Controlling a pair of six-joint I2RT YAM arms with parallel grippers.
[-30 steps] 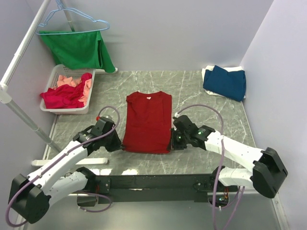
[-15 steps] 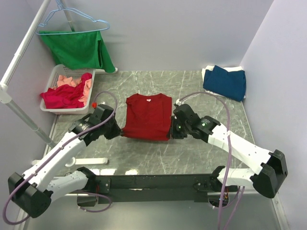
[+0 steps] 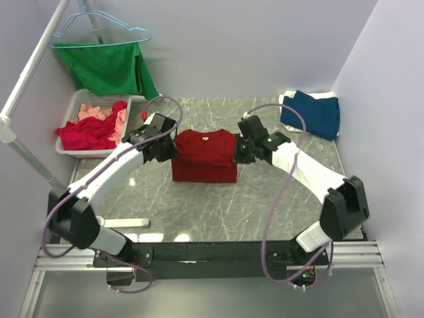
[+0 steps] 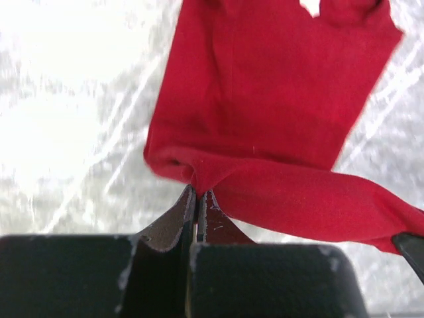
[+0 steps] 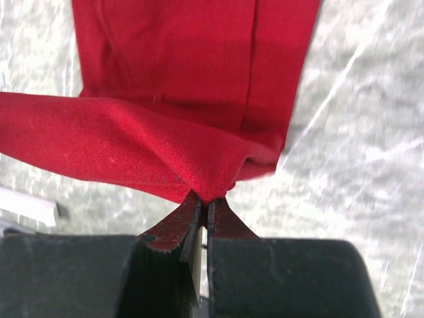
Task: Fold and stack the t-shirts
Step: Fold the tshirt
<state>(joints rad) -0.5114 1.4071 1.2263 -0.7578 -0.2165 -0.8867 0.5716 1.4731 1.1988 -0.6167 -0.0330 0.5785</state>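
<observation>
Red shirt (image 3: 204,157): laid at the middle of the table (image 3: 218,205), collar towards the far wall, and doubled over on itself. One edge is lifted at both side corners, and a band of cloth is stretched between the two grippers above the flat part.

Left gripper (image 3: 167,147): placed at the shirt's left edge. In the left wrist view its jaws are seen pressed together on a bunched corner of the red shirt.

Right gripper (image 3: 240,151): placed at the shirt's right edge, level with the left one. In the right wrist view its jaws are seen clamped on the red shirt's other corner.

Blue shirt (image 3: 311,112): laid folded in the table's far right corner, on top of a white shirt (image 3: 286,99) of which only the edges are seen.

Basket (image 3: 67,116): white, set at the table's far left. It is filled with a crumpled crimson shirt (image 3: 89,132) and a pink shirt (image 3: 93,111), the crimson one draped over the rim.

Green garment (image 3: 106,66): hung on a light-blue hanger (image 3: 99,23) above the basket.
</observation>
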